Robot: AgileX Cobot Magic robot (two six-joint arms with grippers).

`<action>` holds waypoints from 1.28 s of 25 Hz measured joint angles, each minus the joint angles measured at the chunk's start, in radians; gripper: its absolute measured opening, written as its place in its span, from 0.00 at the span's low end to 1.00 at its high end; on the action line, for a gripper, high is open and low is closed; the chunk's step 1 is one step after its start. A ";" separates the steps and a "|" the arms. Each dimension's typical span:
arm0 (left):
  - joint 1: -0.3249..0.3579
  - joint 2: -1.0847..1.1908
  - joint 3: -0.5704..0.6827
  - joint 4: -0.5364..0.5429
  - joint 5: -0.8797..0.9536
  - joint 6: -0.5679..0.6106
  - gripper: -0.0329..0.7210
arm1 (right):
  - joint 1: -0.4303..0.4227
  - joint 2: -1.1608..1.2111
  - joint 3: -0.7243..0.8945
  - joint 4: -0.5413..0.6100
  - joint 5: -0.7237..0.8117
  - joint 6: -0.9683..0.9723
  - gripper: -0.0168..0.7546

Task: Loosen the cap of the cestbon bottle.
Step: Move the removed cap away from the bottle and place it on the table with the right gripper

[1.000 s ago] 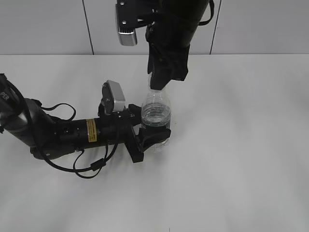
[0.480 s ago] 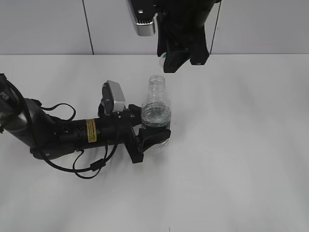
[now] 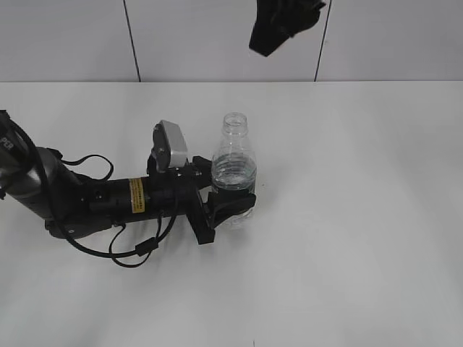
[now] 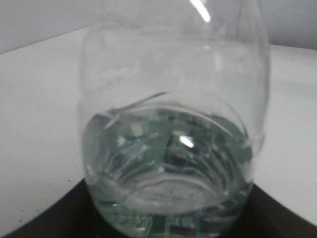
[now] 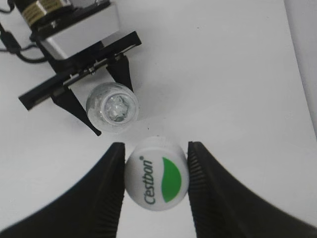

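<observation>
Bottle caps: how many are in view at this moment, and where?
1. The cap is off the cestbon bottle, clamped between the right gripper fingers high above the table. The bottle mouth is open; the left gripper holds the bottle upright.

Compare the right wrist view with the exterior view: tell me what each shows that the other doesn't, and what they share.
Only the right wrist view shows the cap, white with a green mark and Cestbon lettering, pinched between the right gripper fingers, off the bottle. It also looks straight down into the open bottle mouth.

Only the exterior view shows the bottle's full upright side profile, the left arm lying along the table, and the wall behind.

Both show the cestbon bottle, uncapped, clamped low on its body by the left gripper.
</observation>
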 joint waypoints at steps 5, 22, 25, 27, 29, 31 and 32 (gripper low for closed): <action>0.000 0.000 0.000 -0.010 0.000 0.005 0.59 | 0.000 -0.086 0.000 -0.061 0.000 0.386 0.40; 0.000 0.000 0.000 -0.015 0.002 0.022 0.59 | -0.184 -0.189 0.053 -0.174 0.000 0.735 0.40; 0.000 0.000 0.000 -0.015 0.002 0.022 0.59 | -0.237 -0.189 0.127 -0.176 0.000 0.735 0.40; 0.000 0.000 0.000 -0.017 0.002 0.022 0.59 | -0.271 -0.189 0.193 -0.179 0.000 0.731 0.40; 0.000 0.000 0.000 -0.020 0.002 0.022 0.59 | -0.303 -0.189 0.255 -0.173 0.000 0.723 0.40; 0.000 0.000 0.000 -0.023 0.002 0.022 0.59 | -0.346 -0.189 0.320 -0.157 -0.006 0.709 0.40; 0.000 0.001 0.000 -0.024 0.002 0.022 0.59 | -0.366 -0.189 0.356 -0.142 -0.021 0.699 0.40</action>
